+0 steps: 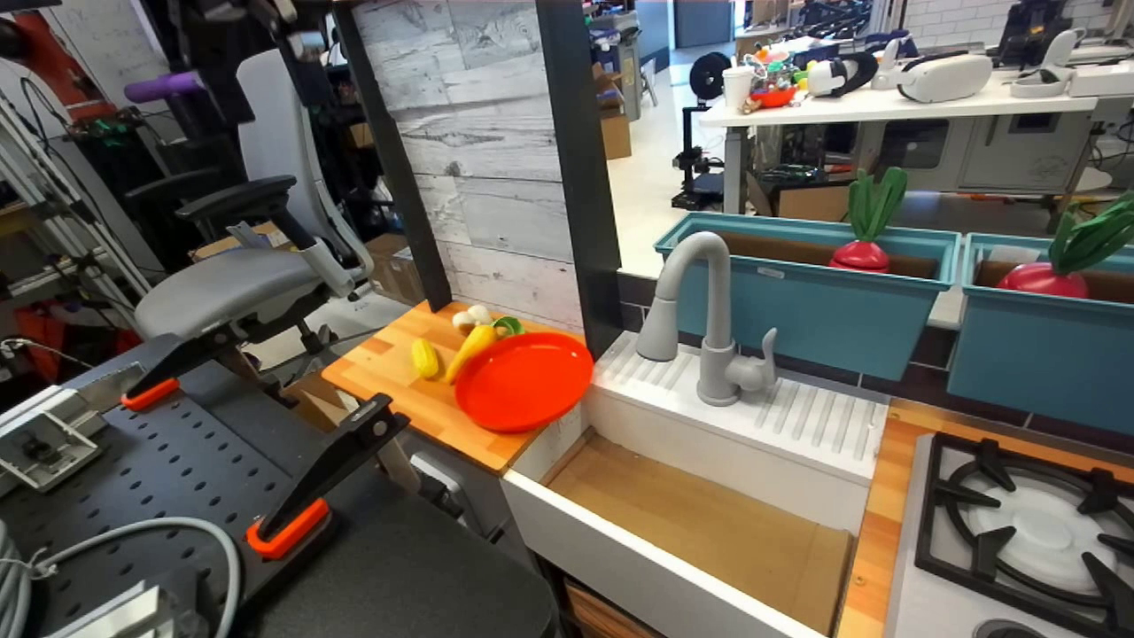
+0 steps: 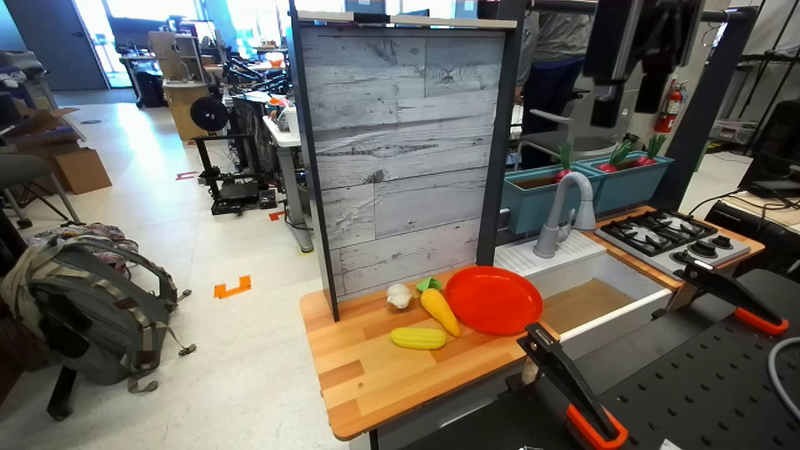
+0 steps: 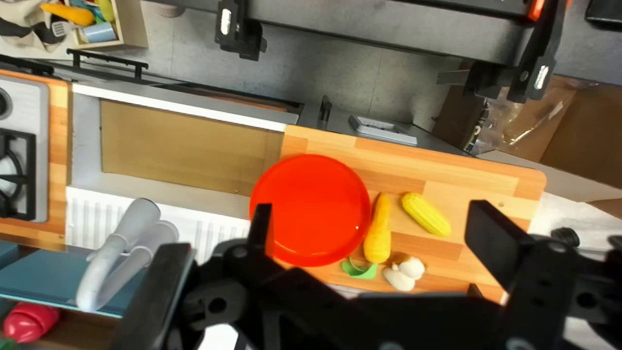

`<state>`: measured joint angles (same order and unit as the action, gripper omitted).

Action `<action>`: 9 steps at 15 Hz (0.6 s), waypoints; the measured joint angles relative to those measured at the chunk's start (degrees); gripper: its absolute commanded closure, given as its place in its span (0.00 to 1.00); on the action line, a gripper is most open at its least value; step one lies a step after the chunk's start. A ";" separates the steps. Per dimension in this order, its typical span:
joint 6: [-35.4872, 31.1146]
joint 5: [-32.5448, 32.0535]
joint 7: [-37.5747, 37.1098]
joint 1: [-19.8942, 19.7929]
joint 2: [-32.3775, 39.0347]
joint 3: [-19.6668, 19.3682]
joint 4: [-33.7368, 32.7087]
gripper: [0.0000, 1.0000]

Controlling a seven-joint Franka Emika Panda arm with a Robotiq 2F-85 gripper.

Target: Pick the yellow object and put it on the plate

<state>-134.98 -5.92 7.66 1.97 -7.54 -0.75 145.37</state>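
The yellow object (image 3: 426,214), a bright yellow corn-like piece, lies on the wooden counter in the wrist view. It also shows in both exterior views (image 1: 425,359) (image 2: 418,338). The round orange-red plate (image 3: 311,209) sits on the counter beside the sink, with nothing on it; both exterior views show it too (image 1: 524,381) (image 2: 494,300). My gripper (image 3: 371,206) is open and empty, its fingers wide apart high above the counter. The gripper also hangs at the upper right of an exterior view (image 2: 630,103), well above the counter and apart from both things.
An orange-yellow carrot-like piece (image 3: 379,233) lies between plate and yellow object, against the plate's edge. A white garlic-like piece (image 2: 399,296) and its green neighbour (image 2: 429,285) lie near the wall panel (image 2: 406,156). The faucet (image 1: 722,310) rises behind the sink (image 1: 691,523).
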 measured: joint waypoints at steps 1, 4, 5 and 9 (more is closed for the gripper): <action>-2.45 0.61 -0.12 0.53 2.20 0.68 -0.06 0.00; -9.09 2.52 -0.12 1.68 9.26 2.40 -1.10 0.00; -10.90 2.88 -0.12 1.88 11.78 3.01 -1.82 0.00; -16.78 1.27 -1.80 3.18 22.25 4.60 -6.12 0.00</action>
<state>-151.76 -4.65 5.86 5.15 14.71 3.85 139.25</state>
